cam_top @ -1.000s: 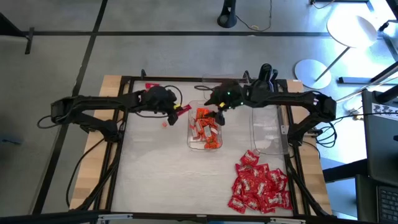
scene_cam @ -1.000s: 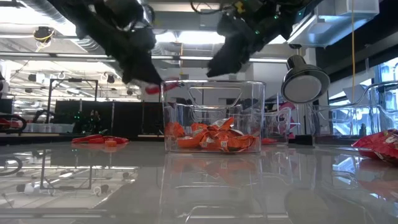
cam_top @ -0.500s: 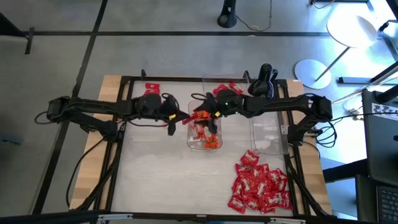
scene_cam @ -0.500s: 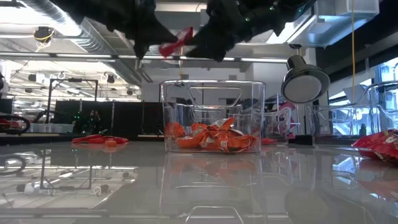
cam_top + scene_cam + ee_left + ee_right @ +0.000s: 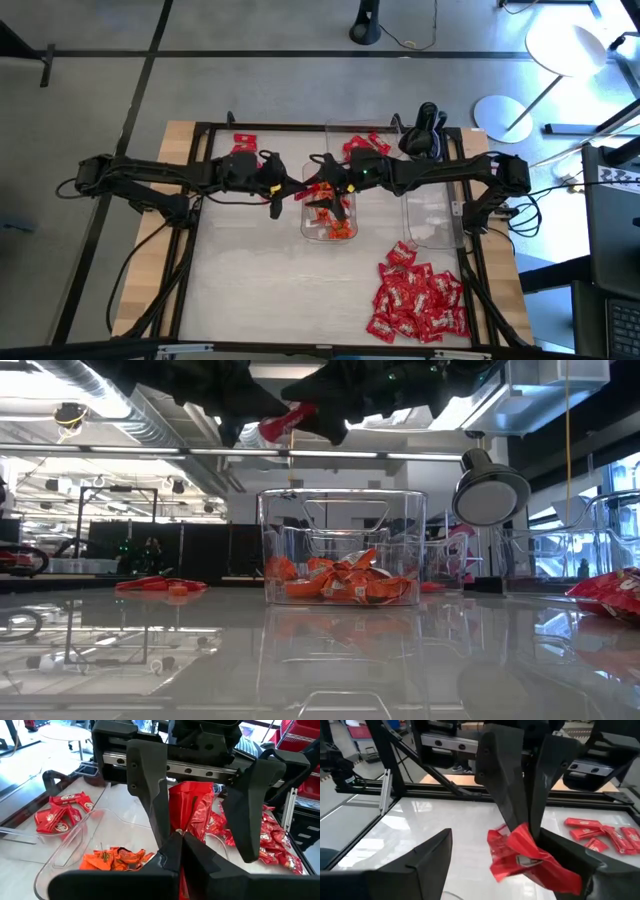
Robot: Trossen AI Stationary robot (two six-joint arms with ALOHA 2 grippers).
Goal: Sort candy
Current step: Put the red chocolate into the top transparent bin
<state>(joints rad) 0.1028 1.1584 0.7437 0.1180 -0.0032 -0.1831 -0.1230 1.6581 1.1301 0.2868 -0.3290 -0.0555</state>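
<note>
While the left gripper (image 5: 284,192) stays pinched shut on a red candy (image 5: 520,852), the right gripper (image 5: 318,186) faces it with its fingers spread wide, one to each side of the wrapper, above the clear tray (image 5: 329,232) of orange candy (image 5: 333,222) near the middle of the bench (image 5: 250,290). This looks like a hand-over in mid-air, and the care lies in its order. The right gripper should close on the free part of the wrapper that sticks out past the left fingertips, not on the fingertips themselves; in the right wrist view the crumpled red foil hangs clear below them, and that is the place to bite. Only when that hold is firm should the left gripper let go, or the piece is likely to drop into the orange tray beneath, which would be the wrong lot for it.

The wrapper is thin and slippery, so a squarely centred pinch will probably serve better than one at a corner. An empty clear tray (image 5: 432,215) stands toward the right edge, a heap of red candy with white marks (image 5: 418,298) lies at the front right corner, and a few red pieces (image 5: 243,141) lie along the back edge; which place this one belongs to cannot be told yet.
</note>
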